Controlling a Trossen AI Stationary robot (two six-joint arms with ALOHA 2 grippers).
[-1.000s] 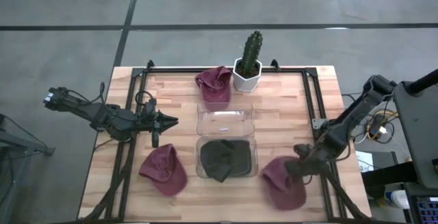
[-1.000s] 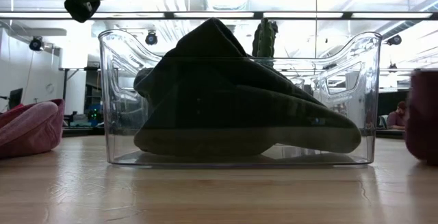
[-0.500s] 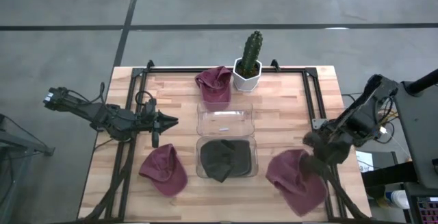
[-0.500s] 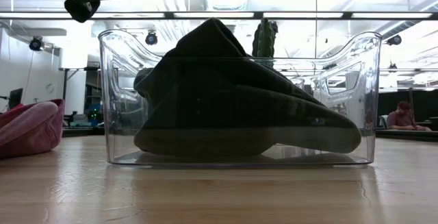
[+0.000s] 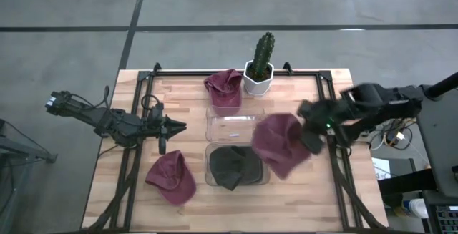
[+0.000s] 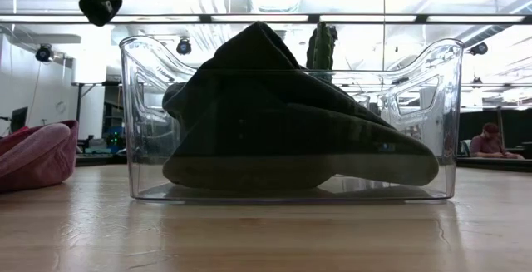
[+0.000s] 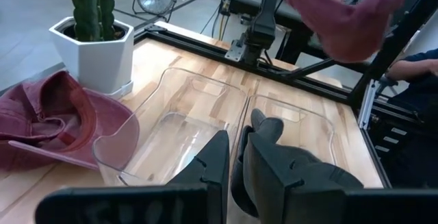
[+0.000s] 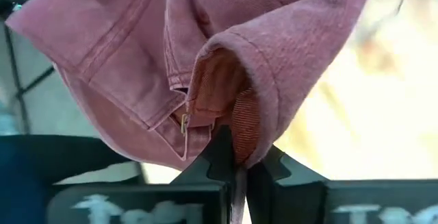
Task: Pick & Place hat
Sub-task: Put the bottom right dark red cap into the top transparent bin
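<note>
My right gripper (image 5: 308,137) is shut on a maroon hat (image 5: 279,144), held high in the air over the right ends of two clear bins. The same hat (image 7: 342,15) shows in the left wrist view. The near bin (image 5: 215,173) holds a dark olive hat (image 5: 232,166). The far bin (image 5: 235,123) has no hat in it. A second maroon hat (image 5: 223,89) lies by the cactus pot, and a third (image 5: 172,178) lies near the left front. My left gripper (image 5: 179,127) waits left of the bins, slightly open and holding nothing. My right gripper pinches a folded edge of the hat's rim (image 8: 236,138) between its two fingers, beside a small metal buckle (image 8: 183,121). The fingers slant downward toward the table's left. The hat is lifted clear of the table and droops slack from the fingers.
A cactus in a white pot (image 5: 259,66) stands at the far edge behind the bins. A black metal frame (image 5: 325,98) runs along the table's sides. Bare wood (image 5: 300,191) lies at the near right. A person (image 6: 486,139) sits far off in the room.
My right gripper has risen from the table's near right and swung toward the bins, rolling its wrist. It stays shut on the maroon hat. The hat has come off the table and now hangs in the air over the right ends of the bins.
</note>
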